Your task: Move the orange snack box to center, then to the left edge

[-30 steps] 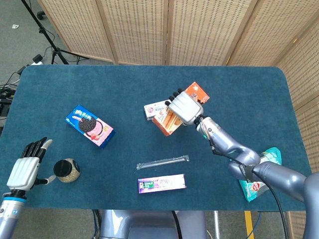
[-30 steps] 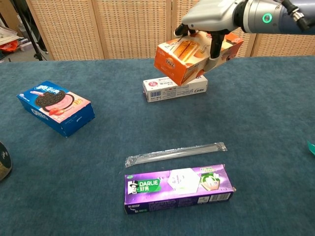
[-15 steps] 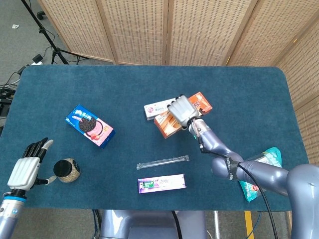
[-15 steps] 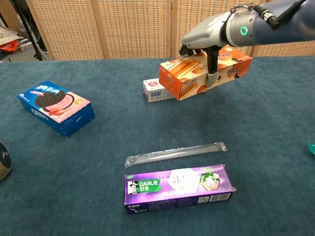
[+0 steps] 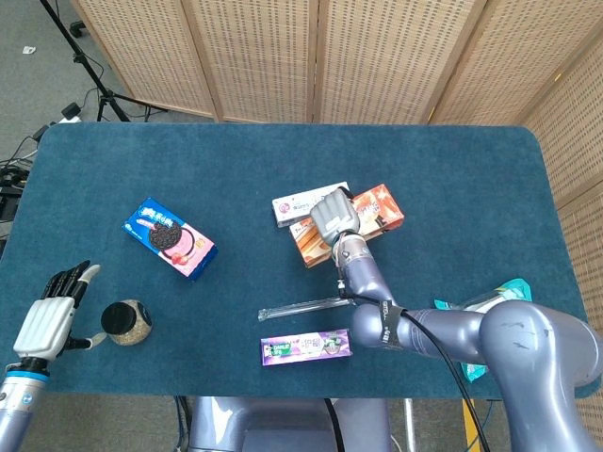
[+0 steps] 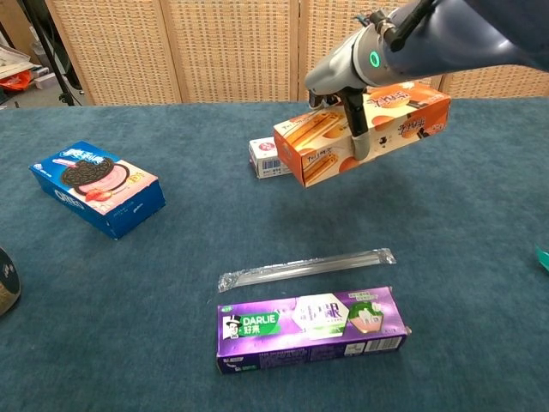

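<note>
My right hand [image 5: 334, 217] [image 6: 345, 77] grips the orange snack box [image 5: 375, 211] [image 6: 377, 129] from above and holds it in the air near the table's middle, level and lengthwise. The box hangs in front of the white box [image 5: 297, 204] [image 6: 268, 155], which lies on the cloth behind it. My left hand [image 5: 49, 315] rests open at the near left corner, holding nothing; the chest view does not show it.
A blue cookie box [image 5: 171, 237] [image 6: 99, 187] lies at the left. A dark jar [image 5: 125, 322] stands by my left hand. A clear straw packet [image 6: 305, 267] and a purple toothpaste box [image 6: 310, 330] lie near the front. A teal bag [image 5: 490, 311] sits at the right.
My right hand has carried the orange box nearer to me and lower, turning it level. The left hand has stayed put.
</note>
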Controlling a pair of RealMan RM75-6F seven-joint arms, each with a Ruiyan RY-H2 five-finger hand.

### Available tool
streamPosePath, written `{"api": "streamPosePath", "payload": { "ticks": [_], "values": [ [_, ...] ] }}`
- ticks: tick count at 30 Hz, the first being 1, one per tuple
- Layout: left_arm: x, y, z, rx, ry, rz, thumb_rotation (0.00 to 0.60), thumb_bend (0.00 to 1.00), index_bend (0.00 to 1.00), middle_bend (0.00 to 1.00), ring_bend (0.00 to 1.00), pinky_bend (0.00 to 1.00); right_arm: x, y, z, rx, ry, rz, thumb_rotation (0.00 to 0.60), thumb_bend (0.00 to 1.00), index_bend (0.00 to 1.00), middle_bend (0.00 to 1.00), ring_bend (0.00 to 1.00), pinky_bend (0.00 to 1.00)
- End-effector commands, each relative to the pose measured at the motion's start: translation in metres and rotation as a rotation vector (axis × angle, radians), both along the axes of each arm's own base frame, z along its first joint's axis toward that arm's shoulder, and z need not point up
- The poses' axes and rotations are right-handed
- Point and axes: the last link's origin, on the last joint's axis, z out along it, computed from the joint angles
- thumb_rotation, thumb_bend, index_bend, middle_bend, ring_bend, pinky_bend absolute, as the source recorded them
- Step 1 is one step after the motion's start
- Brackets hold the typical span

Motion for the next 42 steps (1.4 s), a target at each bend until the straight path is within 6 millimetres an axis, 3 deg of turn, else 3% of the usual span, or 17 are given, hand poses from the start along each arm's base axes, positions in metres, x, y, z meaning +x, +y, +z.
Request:
{"api": "streamPosePath", "payload": {
  "ticks": [1, 3, 6, 11, 14, 17, 23, 30, 36, 42],
  "values": [
    [0.0, 0.0, 0.001, 0.001, -0.002, 0.0, 0.6, 0.11, 0.0, 0.0, 0.0, 0.0, 0.003, 0.004, -0.005, 0.003, 0.023, -0.01, 0.6, 0.1, 0.69, 0.53, 0.43, 0.41],
    [0.0, -0.001, 0.0, -0.002, -0.003, 0.0, 0.6, 0.11, 0.0, 0.0, 0.0, 0.0, 0.004, 0.005, -0.007, 0.006, 0.03, -0.015, 0.6, 0.1, 0.69, 0.52, 0.43, 0.41],
    [0.0, 0.0, 0.0, -0.004, -0.004, 0.0, 0.6, 0.11, 0.0, 0.0, 0.0, 0.0, 0.006, 0.008, -0.01, 0.013, 0.03, -0.026, 0.6, 0.08, 0.64, 0.42, 0.37, 0.41],
    [0.0, 0.0, 0.001, 0.001, -0.006, -0.003, 0.6, 0.11, 0.0, 0.0, 0.0, 0.0, 0.004, 0.009, -0.011, 0.027, 0.02, -0.049, 0.6, 0.04, 0.38, 0.16, 0.12, 0.41],
    [0.0, 0.0, 0.002, 0.003, -0.005, -0.002, 0.6, 0.11, 0.0, 0.0, 0.0, 0.0, 0.001, 0.009, -0.01, 0.027, 0.032, -0.054, 0.6, 0.0, 0.25, 0.06, 0.03, 0.41],
    [0.0, 0.0, 0.002, 0.004, -0.007, -0.005, 0.6, 0.11, 0.0, 0.0, 0.0, 0.0, 0.001, 0.009, -0.009, 0.022, 0.034, -0.054, 0.6, 0.0, 0.19, 0.01, 0.0, 0.41],
    [0.001, -0.001, 0.001, 0.004, -0.003, -0.007, 0.6, 0.11, 0.0, 0.0, 0.0, 0.0, -0.002, 0.008, -0.004, 0.003, 0.038, -0.053, 0.6, 0.0, 0.12, 0.0, 0.0, 0.41],
    [0.001, -0.001, 0.0, 0.004, 0.001, -0.01, 0.6, 0.11, 0.0, 0.0, 0.0, 0.0, -0.018, 0.004, 0.01, -0.039, 0.068, -0.046, 0.6, 0.0, 0.12, 0.0, 0.0, 0.41],
    [0.002, -0.001, -0.001, 0.002, -0.002, -0.015, 0.6, 0.11, 0.0, 0.0, 0.0, 0.0, -0.044, 0.003, 0.05, -0.123, 0.032, -0.01, 0.6, 0.0, 0.09, 0.0, 0.0, 0.41],
    [0.004, -0.003, -0.005, -0.009, 0.01, -0.022, 0.6, 0.11, 0.0, 0.0, 0.0, 0.0, -0.079, 0.02, 0.088, -0.194, -0.095, 0.04, 0.6, 0.0, 0.08, 0.0, 0.0, 0.41]
  ]
}}
